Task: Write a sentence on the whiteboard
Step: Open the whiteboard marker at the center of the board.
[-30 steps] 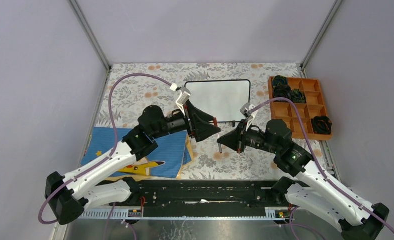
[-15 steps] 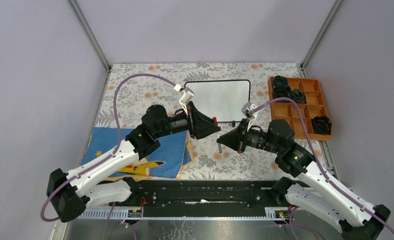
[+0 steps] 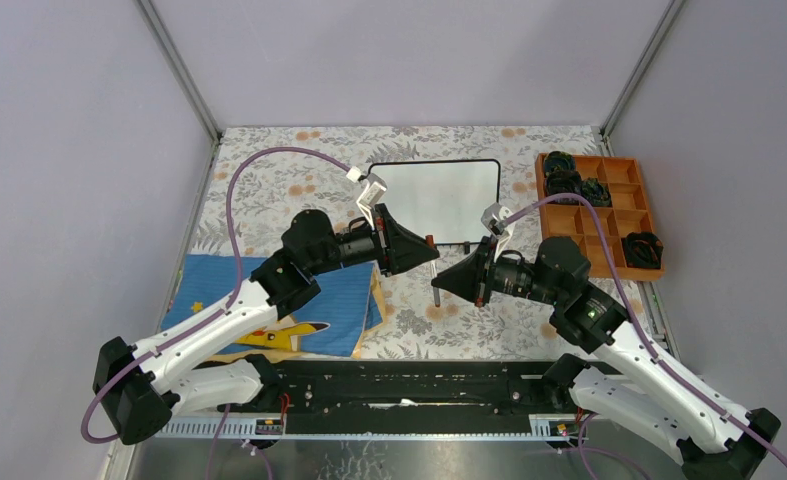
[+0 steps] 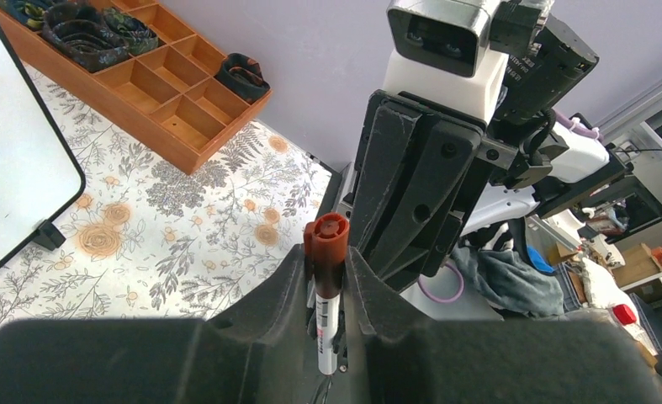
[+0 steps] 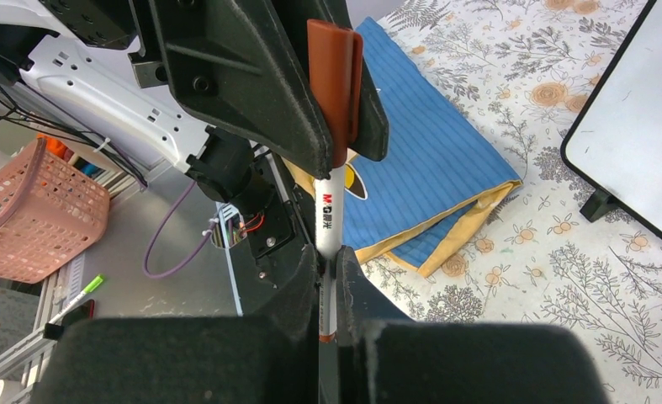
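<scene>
**A:** Where is the whiteboard (image 3: 434,200)?

**B:** At the far middle of the flowered tabletop (image 3: 269,190). It has a thin black frame, rounded corners and a plain white face. The left wrist view catches one small black foot under its near edge

**A:** And the arms?

**B:** Both reach in just on the near side of the board and meet tip to tip. A marker (image 5: 329,219) runs between them

**A:** Who has hold of it?

**B:** The right pincer (image 3: 439,283) is narrow, clamped on the white barrel. The left pincer (image 3: 427,250) is closed around the reddish-brown cap (image 5: 334,76), with a dark finger pressed against each side

**A:** Does the marker touch the board?

**B:** No, it sits apart from it, on the near side

**A:** What else is out there?

**B:** An orange tray (image 3: 624,195) of square compartments lies to the right of the board, near but not touching. Dark rolled bundles (image 3: 642,248) sit in several of its compartments. On the near left, under the left arm, lies a folded blue cloth (image 3: 309,300) with a yellow layer showing at its edge
</scene>
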{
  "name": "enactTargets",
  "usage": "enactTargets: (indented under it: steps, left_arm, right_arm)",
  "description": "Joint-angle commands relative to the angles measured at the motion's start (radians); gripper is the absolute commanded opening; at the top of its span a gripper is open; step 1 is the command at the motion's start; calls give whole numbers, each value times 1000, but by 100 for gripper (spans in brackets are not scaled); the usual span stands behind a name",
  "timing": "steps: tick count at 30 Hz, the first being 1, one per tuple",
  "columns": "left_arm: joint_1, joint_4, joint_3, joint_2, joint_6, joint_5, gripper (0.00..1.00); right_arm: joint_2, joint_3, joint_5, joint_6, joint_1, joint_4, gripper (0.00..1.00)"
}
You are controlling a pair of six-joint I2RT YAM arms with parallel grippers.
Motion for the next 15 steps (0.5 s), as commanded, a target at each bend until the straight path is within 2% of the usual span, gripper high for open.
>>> enactTargets:
  steps: [1,5,15]
  left_arm:
    - [-5,122,-14,-6,-33,11,25]
    - [-5,134,-19,1,-45,11,32]
    - [-4,150,-11,5,-63,15,35]
  right_arm:
    - [4,37,-32,-19,6,35,0]
    - [2,34,-37,-16,6,34,0]
    - [9,32,-47,-23,6,35,0]
